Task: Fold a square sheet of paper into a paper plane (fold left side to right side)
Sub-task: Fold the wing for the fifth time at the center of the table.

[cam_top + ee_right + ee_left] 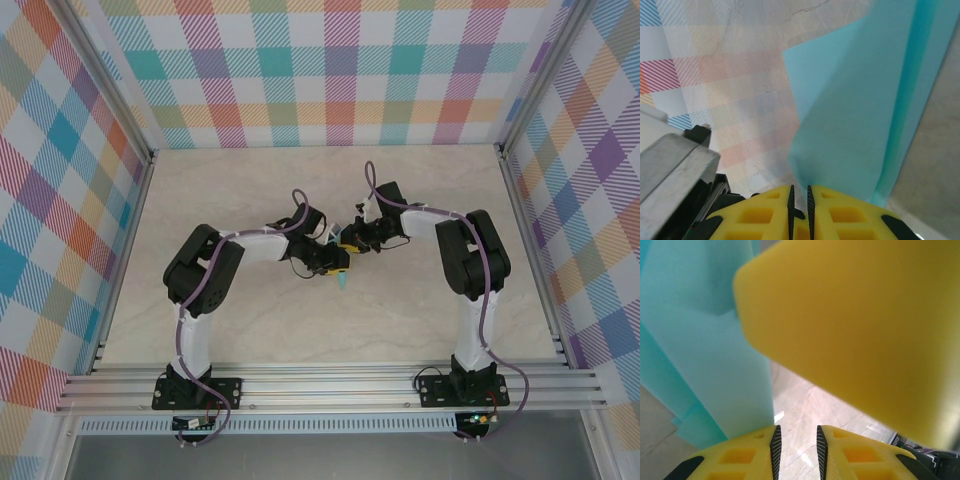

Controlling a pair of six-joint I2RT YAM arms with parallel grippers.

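The turquoise sheet of paper (pixel 855 115) is folded into a narrow, layered shape. Its lower edge runs down into the nearly closed jaws of my right gripper (pixel 799 186), which is not yet shut on it. In the top view both grippers meet at the table's middle, and a pointed turquoise tip (pixel 343 283) hangs just below them. My left gripper (pixel 796 427) stands open, with bare table showing between its fingers. The paper (pixel 705 340) passes beside its left finger, outside the gap. A blurred yellow finger of the right gripper (pixel 855 325) looms close above.
The marble-patterned table (pixel 300 200) is walled by plaid panels (pixel 330 70) on three sides. An aluminium rail (pixel 330 385) carries both arm bases at the near edge. A grey part of the left arm (pixel 670 170) sits close to the right wrist.
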